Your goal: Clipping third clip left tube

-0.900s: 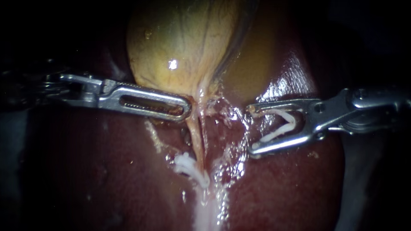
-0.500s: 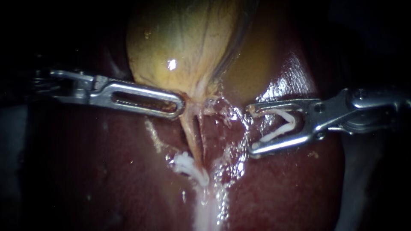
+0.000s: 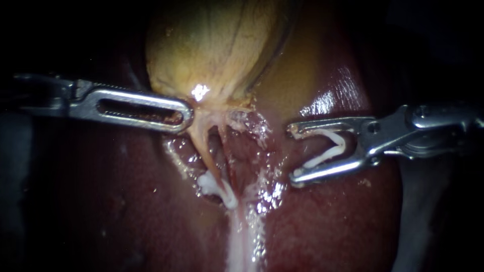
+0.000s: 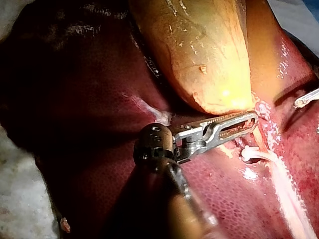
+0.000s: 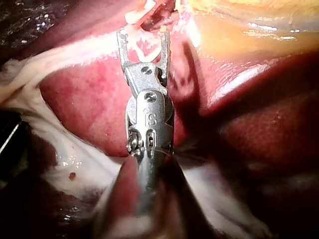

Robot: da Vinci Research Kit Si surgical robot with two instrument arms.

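From the left comes the left instrument (image 3: pixel 187 114), a thin steel shaft ending in long, flat, rounded jaws with a narrow slot cut through them and fine ridges along the slot. The jaws lie pressed together and pinch the narrow lower end of the yellow-tan, veined, pear-shaped gallbladder (image 3: pixel 217 45), whose skin is drawn into taut folds toward the tip. In the left wrist view the same slotted tip (image 4: pixel 253 118) sits right under the gallbladder's (image 4: pixel 199 50) blunt end.

From that pinched spot two thin pale strands run downward with a dark gap between them. The left tube (image 3: pixel 200 145) is the tan, stretched one nearer the left instrument. At its lower end sit small white clips (image 3: pixel 210 182), lumpy and matte, one just below the other, and beneath them a whitish glistening band of tissue (image 3: pixel 237 242) runs on. All around lies the dark red, wet, smooth liver (image 3: pixel 327 221), finely speckled in the left wrist view (image 4: pixel 99 124).

On the right, near the tubes but apart from them, the right instrument (image 3: pixel 294 153) hovers over the liver. Its bright steel jaws stand wide apart in a V and hold an open white clip (image 3: pixel 342 143), one leg against each jaw. The right wrist view shows this fork (image 5: pixel 143 32) facing the tubes
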